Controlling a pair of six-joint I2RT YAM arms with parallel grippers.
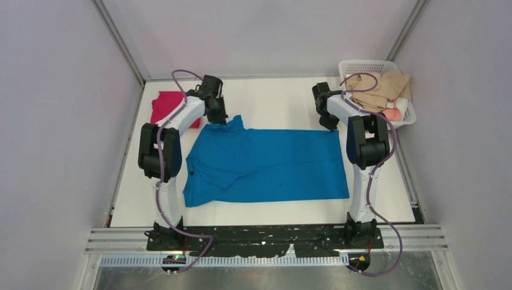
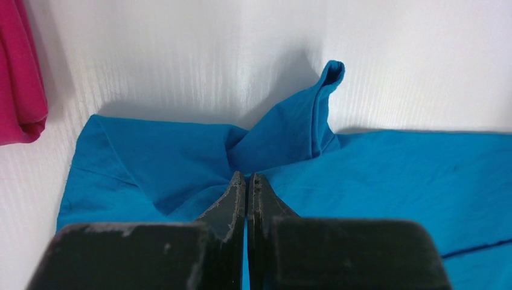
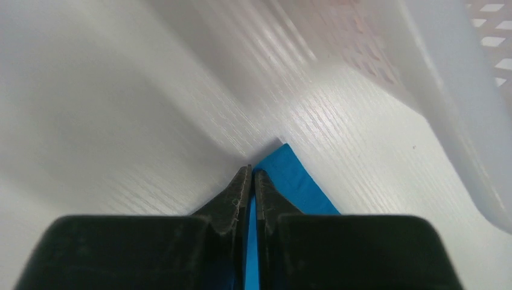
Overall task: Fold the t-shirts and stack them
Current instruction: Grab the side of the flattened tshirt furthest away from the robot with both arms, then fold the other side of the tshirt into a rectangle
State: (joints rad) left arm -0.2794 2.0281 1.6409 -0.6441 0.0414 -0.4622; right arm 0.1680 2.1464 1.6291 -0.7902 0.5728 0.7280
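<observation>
The blue t-shirt (image 1: 265, 163) lies spread, folded into a wide rectangle, in the middle of the white table. My left gripper (image 1: 218, 118) is at its far left corner, shut with blue cloth between the jaws (image 2: 247, 176); a sleeve tip (image 2: 329, 75) sticks up just beyond. My right gripper (image 1: 330, 125) is at the far right corner, shut on the blue edge (image 3: 251, 170), with the corner (image 3: 296, 181) showing past the tips. The magenta-red t-shirt (image 1: 168, 107) lies folded at the far left, and its edge shows in the left wrist view (image 2: 21, 78).
A white plastic basket (image 1: 362, 64) stands at the far right corner, holding beige cloth (image 1: 386, 90) and something pink (image 1: 392, 113); its wall (image 3: 459, 90) is close to the right of my right gripper. Grey walls enclose the table on three sides.
</observation>
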